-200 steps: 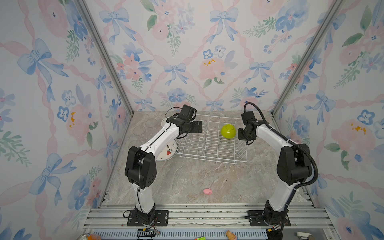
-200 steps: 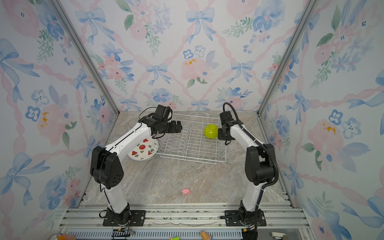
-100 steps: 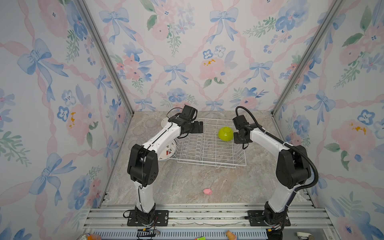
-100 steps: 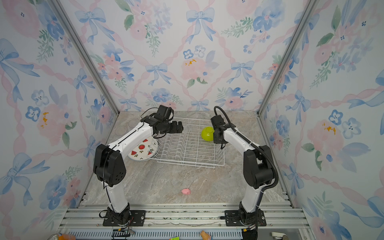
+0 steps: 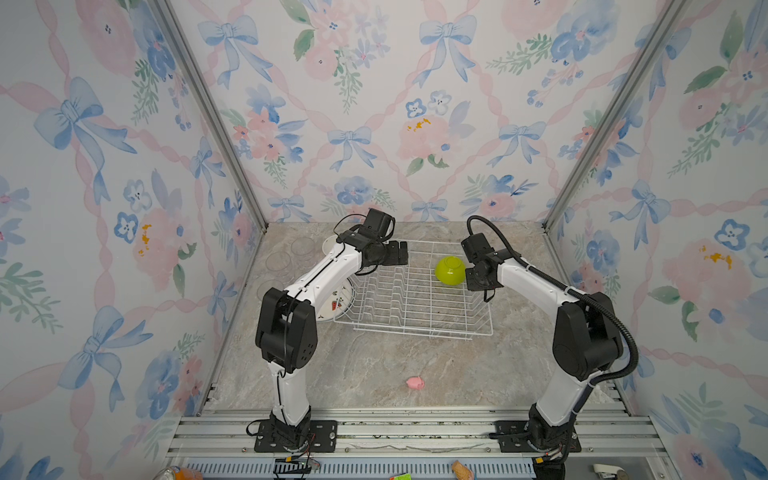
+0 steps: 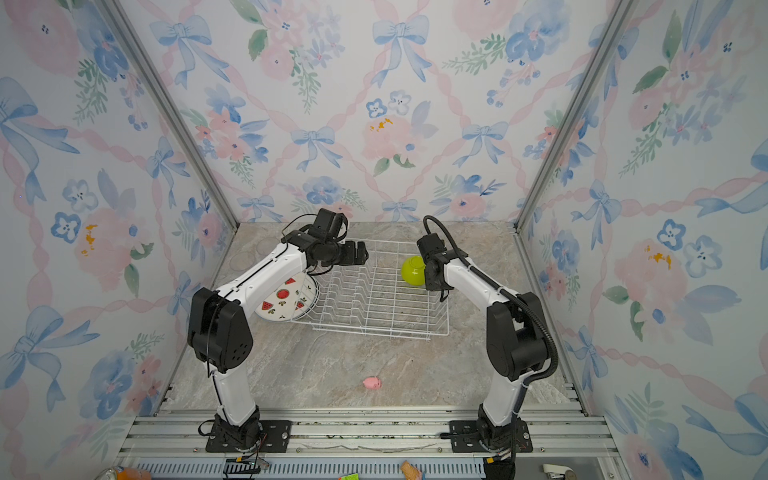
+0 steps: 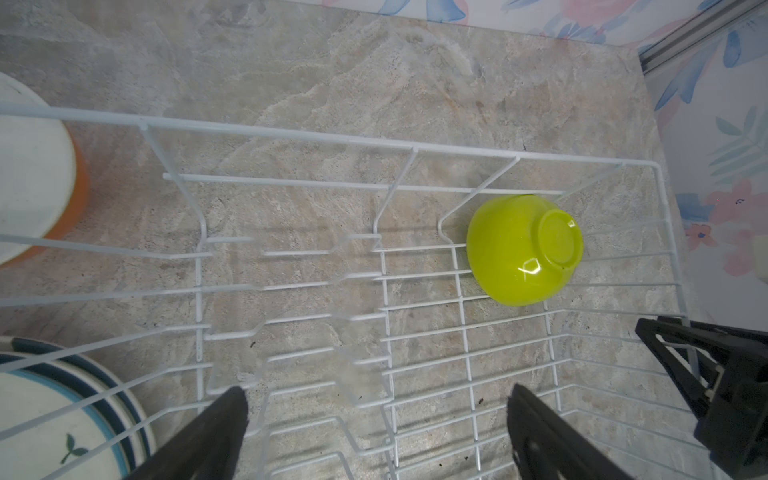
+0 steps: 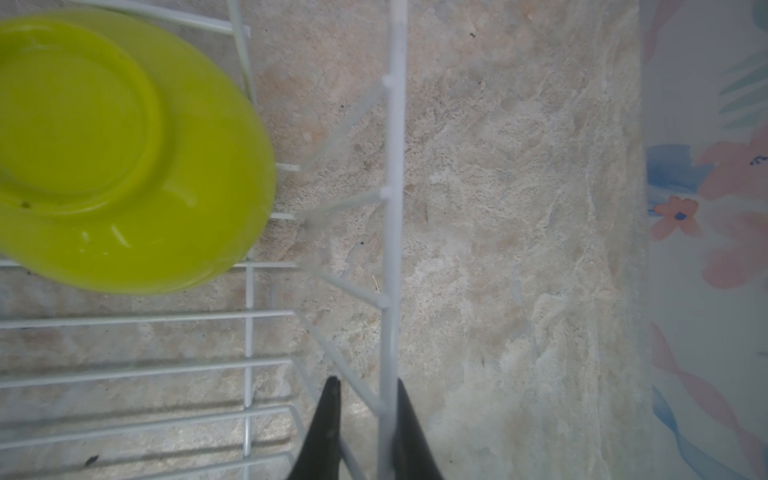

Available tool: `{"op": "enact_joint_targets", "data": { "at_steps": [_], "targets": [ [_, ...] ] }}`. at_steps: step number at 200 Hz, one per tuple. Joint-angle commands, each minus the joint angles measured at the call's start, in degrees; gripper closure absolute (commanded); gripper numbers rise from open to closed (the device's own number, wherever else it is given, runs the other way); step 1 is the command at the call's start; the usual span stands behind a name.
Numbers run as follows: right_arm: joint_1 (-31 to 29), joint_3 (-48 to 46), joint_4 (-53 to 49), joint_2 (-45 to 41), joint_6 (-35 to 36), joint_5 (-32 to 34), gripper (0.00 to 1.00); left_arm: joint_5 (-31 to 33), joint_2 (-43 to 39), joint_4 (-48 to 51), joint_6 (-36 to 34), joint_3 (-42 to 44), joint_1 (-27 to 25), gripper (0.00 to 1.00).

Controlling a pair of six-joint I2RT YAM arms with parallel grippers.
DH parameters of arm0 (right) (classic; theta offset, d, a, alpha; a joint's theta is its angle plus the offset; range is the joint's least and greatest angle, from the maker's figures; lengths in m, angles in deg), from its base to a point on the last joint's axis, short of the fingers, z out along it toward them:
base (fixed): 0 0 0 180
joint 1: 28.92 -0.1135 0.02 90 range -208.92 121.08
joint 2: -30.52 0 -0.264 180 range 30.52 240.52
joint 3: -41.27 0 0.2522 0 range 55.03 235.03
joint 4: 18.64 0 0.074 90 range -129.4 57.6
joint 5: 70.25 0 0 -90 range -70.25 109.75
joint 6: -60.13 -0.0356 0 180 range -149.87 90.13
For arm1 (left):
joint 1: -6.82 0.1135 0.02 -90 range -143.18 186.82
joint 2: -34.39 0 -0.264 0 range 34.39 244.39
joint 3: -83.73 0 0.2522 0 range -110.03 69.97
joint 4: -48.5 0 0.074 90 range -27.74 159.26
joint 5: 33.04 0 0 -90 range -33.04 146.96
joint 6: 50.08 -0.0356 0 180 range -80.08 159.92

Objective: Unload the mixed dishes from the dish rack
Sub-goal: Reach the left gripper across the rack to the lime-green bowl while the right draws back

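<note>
L claw (image 7: 376, 390) open over dish rack (image 7: 282, 133), R claw (image 8: 367, 381) tight on its rim wire

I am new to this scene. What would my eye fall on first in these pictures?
First the lime-green bowl, turned bottom up in the far right corner of the white dish rack. Next the right gripper, shut on the rack's rim wire beside the bowl, while the left gripper hangs open over the rack's far left part. A small pink toy lies alone on the table in front.
</note>
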Motion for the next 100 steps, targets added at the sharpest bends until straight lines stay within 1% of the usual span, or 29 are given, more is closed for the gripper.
{"op": "enact_joint_targets", "data": {
  "at_steps": [1, 29, 33, 36, 40, 44, 55, 67, 80, 89, 100],
  "targets": [
    [-1.5, -2.6, -9.4, -2.0, 8.6, 10.3, 1.0, -2.2, 1.8, -0.4, 0.3, -1.8, -0.2, 0.02],
    [-1.3, -2.7, -7.9, -5.0, 7.0, 9.7, 1.0, -3.1, 2.0, -0.4, 0.8, -1.8, -0.5, 0.02],
    [-1.1, -2.7, -7.7, -5.5, 6.7, 9.2, 0.98, -3.1, 2.1, -0.3, 0.9, -1.7, -0.5, 0.02],
    [-1.0, -2.7, -7.6, -6.0, 6.5, 8.8, 0.93, -3.0, 2.1, -0.4, 1.0, -1.7, -0.6, 0.02],
    [-0.7, -2.7, -7.4, -6.5, 6.2, 8.1, 0.83, -3.0, 2.1, -0.4, 1.0, -1.7, -0.6, 0.02],
    [-0.4, -2.7, -7.2, -7.2, 5.9, 7.2, 0.75, -3.0, 2.2, -0.5, 1.2, -1.7, -0.7, 0.02],
    [0.6, -3.1, -6.3, -8.9, 5.4, 4.6, 0.62, -3.0, 2.5, -0.4, 1.3, -1.7, -0.8, 0.02],
    [1.4, -3.8, -5.2, -12.0, 4.6, 1.9, 0.44, -3.1, 2.9, -0.7, 1.6, -1.7, -0.9, 0.02],
    [2.1, -4.9, -3.7, -15.1, 3.6, 0.3, 0.3, -3.3, 3.5, -1.1, 2.5, -1.8, -1.2, 0.02],
    [2.4, -6.0, -2.8, -17.5, 2.8, 0.1, 0.18, -3.7, 3.9, -1.8, 3.0, -1.6, -1.5, 0.02],
    [2.7, -7.4, -1.1, -20.6, 2.7, -0.7, 0.16, -4.0, 4.3, -2.4, 3.4, -1.7, -2.1, 0.02]
  ]
}}
